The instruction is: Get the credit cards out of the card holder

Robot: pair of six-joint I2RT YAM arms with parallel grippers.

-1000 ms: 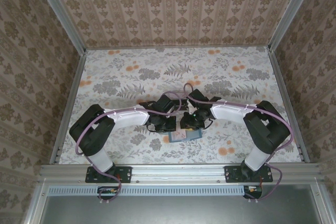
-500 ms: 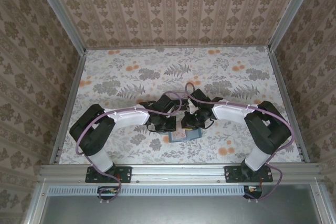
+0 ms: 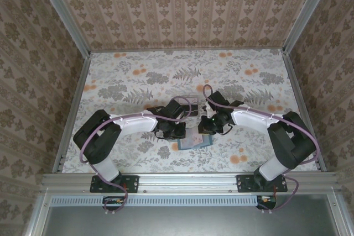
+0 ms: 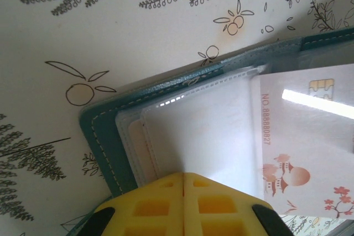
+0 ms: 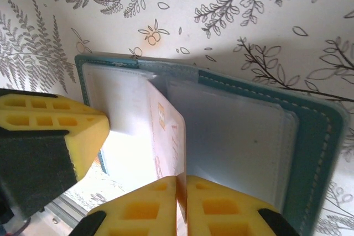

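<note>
From above, the card holder (image 3: 194,141) lies open on the flowered bench (image 3: 138,75), near the front edge and between the two arms. It shows as a small teal rectangle with a pale pink patch on it. The left gripper (image 3: 176,131) hangs over its left end and the right gripper (image 3: 207,129) over its middle. How far either one is open cannot be told from here.

In the left wrist view, the card holder (image 4: 105,131) has a teal cover with pale stitching along a rounded corner, and frosted clear sleeves are stacked inside. A credit card (image 4: 310,147) lies over the right side. It is pale pink, with a gold chip, a printed number along one edge and small red-orange drawings. The yellow fingers of the left gripper (image 4: 184,192) are pressed together, only a thin seam between them. The clear sleeve runs in under that seam, so they seem to pinch it.

In the right wrist view, the card holder (image 5: 315,136) lies flat on the bench (image 5: 249,4) with both clear-pocketed leaves spread. The credit card (image 5: 168,131) stands on edge over the middle, leaning right. The right gripper (image 5: 181,197) is closing on its near end, one yellow finger on each side. One finger (image 5: 83,131) of the left gripper rests at the left leaf.
</note>
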